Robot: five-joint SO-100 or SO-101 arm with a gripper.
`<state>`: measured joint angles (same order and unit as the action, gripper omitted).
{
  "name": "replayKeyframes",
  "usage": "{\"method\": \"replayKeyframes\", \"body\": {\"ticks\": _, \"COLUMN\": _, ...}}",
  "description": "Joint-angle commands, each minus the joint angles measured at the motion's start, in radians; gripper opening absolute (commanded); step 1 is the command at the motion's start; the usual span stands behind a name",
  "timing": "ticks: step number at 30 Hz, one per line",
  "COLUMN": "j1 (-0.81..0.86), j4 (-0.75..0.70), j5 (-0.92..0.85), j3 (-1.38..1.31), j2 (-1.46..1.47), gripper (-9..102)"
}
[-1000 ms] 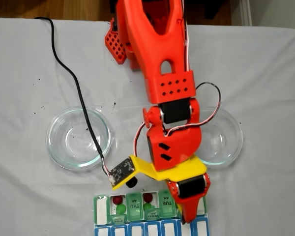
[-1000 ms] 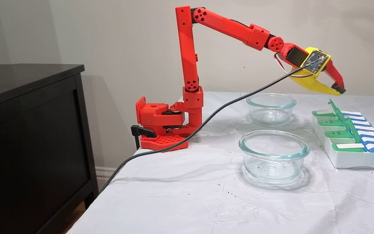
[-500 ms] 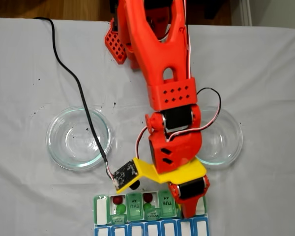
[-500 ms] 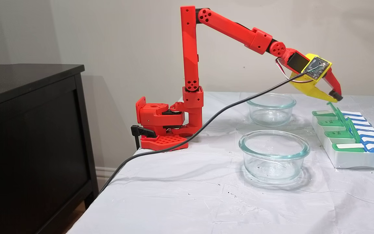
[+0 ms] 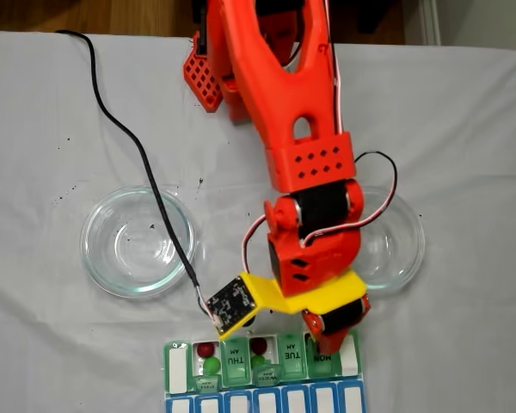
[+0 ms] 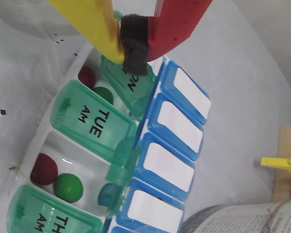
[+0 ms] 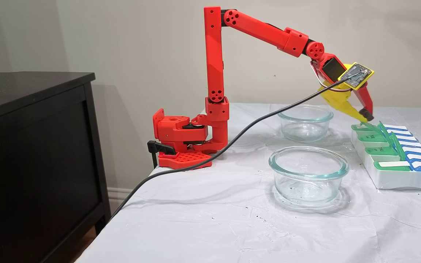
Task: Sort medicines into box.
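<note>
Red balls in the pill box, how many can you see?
2 in the wrist view: one red ball in the cell under the half-shut MON lid, one in the open cell beyond TUE. More may hide under closed lids.

The red arm [image 7: 214, 54] rises upright from its base [image 7: 181, 140] at the table edge, bends at the elbow, and slopes forward and down to the wrist [image 7: 314, 49]. The gripper [image 7: 366, 118] points steeply downward in a fixed view, with a yellow fixed finger [image 6: 94, 24] and a red moving finger [image 6: 177, 22]. In the wrist view the two fingers converge at their tips with only a small black foam pad [image 6: 135, 43] between them, so the jaws stand closed on the pad with no other item held.
</note>
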<state>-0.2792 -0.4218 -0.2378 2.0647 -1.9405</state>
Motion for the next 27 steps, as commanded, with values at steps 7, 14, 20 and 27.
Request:
{"method": "replayKeyframes", "body": {"ticks": 7, "j1": 0.021, "j4": -0.112, "j5": -0.038, "j3": -0.135, "j2": -0.041, "gripper": 0}}
{"method": "replayKeyframes", "body": {"ticks": 14, "j1": 0.012, "j4": -0.233, "j5": -0.107, "j3": -0.143, "j2": -0.021, "gripper": 0}}
{"method": "replayKeyframes", "body": {"ticks": 20, "j1": 0.009, "j4": -0.238, "j5": -0.129, "j3": -0.144, "j2": -0.015, "gripper": 0}}
{"method": "replayKeyframes", "body": {"ticks": 27, "j1": 0.117, "j4": -0.006, "j5": -0.006, "j3": -0.195, "j2": -0.132, "gripper": 0}}
